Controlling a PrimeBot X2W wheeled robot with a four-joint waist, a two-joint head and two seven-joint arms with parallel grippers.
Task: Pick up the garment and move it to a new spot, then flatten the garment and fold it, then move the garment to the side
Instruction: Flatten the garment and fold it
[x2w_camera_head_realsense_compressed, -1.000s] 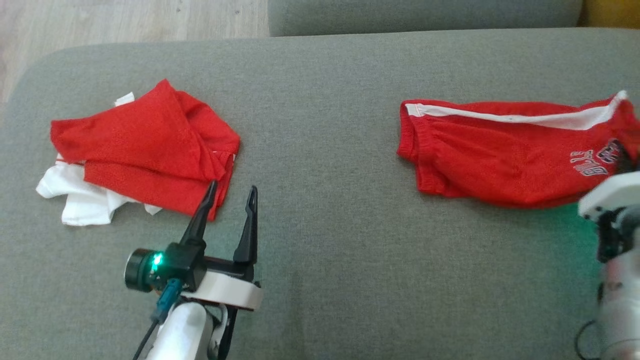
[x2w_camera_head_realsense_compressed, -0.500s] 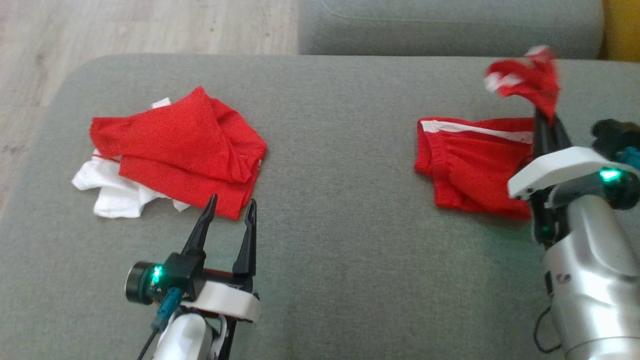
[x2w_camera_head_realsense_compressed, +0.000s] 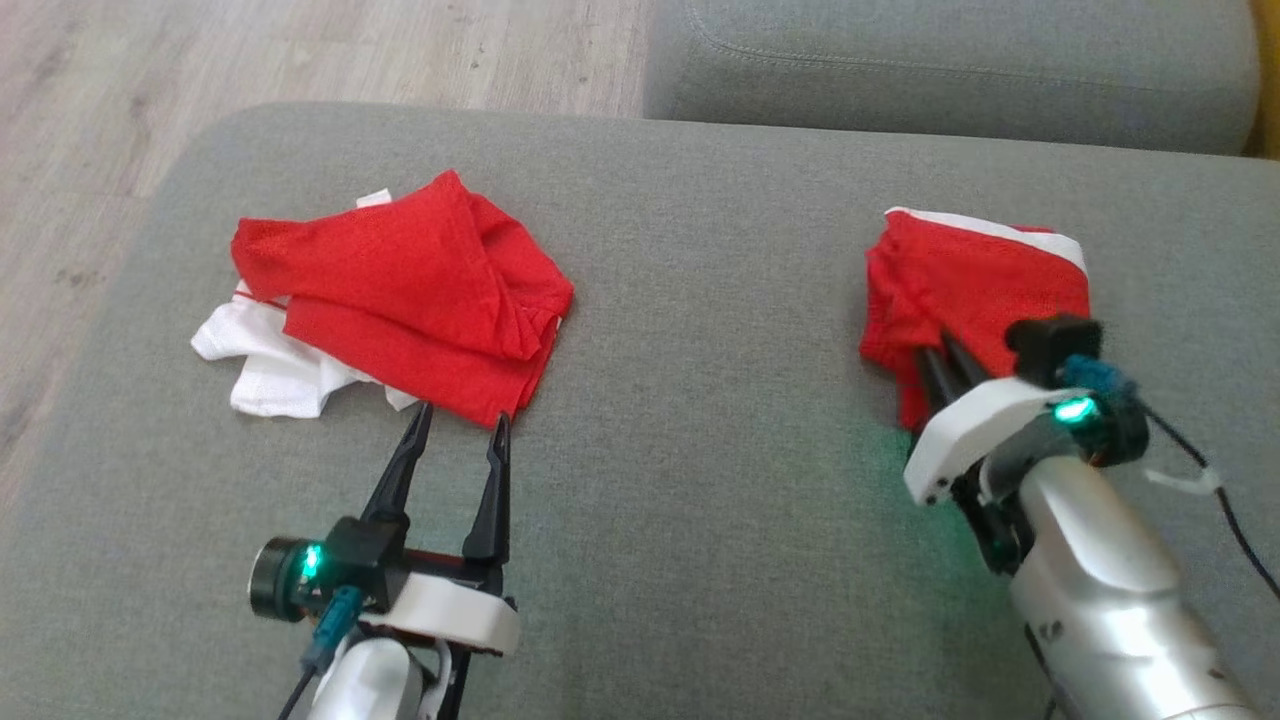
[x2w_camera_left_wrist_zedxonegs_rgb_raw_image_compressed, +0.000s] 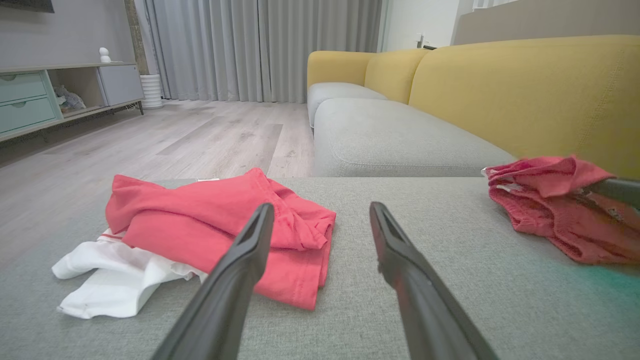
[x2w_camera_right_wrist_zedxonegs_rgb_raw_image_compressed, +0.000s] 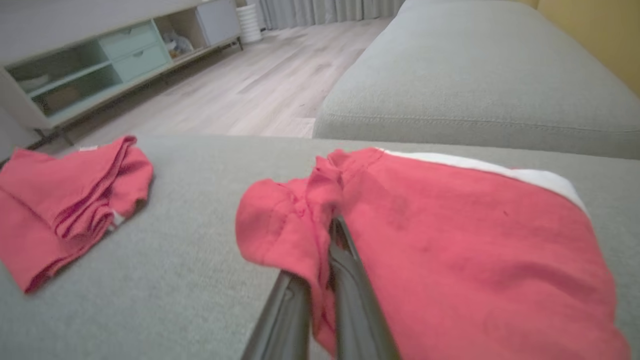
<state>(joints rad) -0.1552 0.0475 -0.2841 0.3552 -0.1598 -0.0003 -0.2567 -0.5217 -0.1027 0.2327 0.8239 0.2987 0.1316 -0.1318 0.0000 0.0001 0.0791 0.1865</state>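
Shorts (x2w_camera_head_realsense_compressed: 985, 280) lie doubled ahead of right gripper (x2w_camera_head_realsense_compressed: 938, 352), edge pinched between its closed fingers, fold apparently made; left gripper (x2w_camera_head_realsense_compressed: 462, 414) spread, empty, near spare pile (x2w_camera_head_realsense_compressed: 400, 280); move aside not yet done.

Left gripper (x2w_camera_head_realsense_compressed: 460, 420): at 7 o'clock in the head view, fingers parted and pointing to 12 o'clock, wrist level. Right gripper (x2w_camera_head_realsense_compressed: 945, 362): at 4 o'clock, fingers pressed together, pointing to 11 o'clock, pinching a fold of the red garment (x2w_camera_head_realsense_compressed: 985, 280). Right forearm (x2w_camera_head_realsense_compressed: 1100, 600) enters from 5 o'clock.
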